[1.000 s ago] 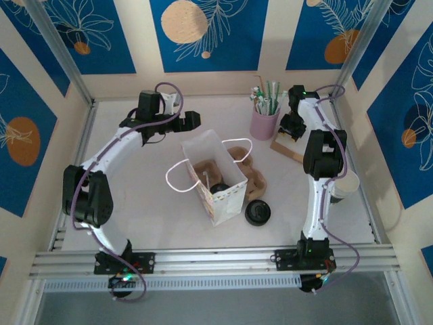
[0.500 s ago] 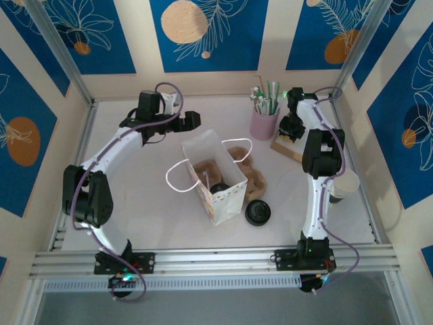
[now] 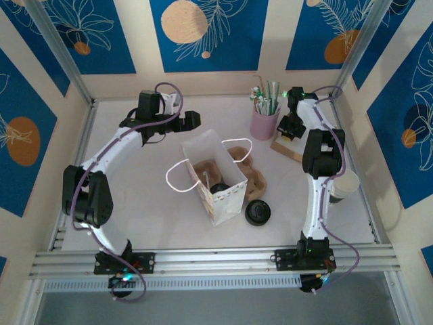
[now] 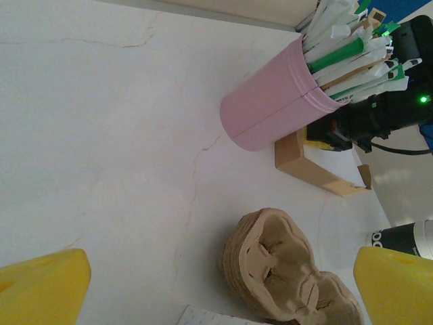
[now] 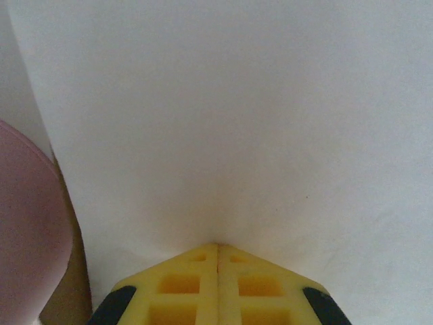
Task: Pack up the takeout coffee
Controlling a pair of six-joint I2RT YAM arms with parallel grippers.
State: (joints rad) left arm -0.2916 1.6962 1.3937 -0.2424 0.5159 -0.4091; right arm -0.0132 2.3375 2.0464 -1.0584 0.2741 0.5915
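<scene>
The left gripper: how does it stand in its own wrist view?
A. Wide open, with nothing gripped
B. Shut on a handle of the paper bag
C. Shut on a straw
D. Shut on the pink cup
A: in the left wrist view the left gripper has its yellow fingers far apart at the two lower corners, and nothing is gripped between them.

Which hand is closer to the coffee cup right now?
Right. The right hand is back-left of the coffee cup, beside the pink straw cup; the left hand is far left, past the paper bag.
</scene>
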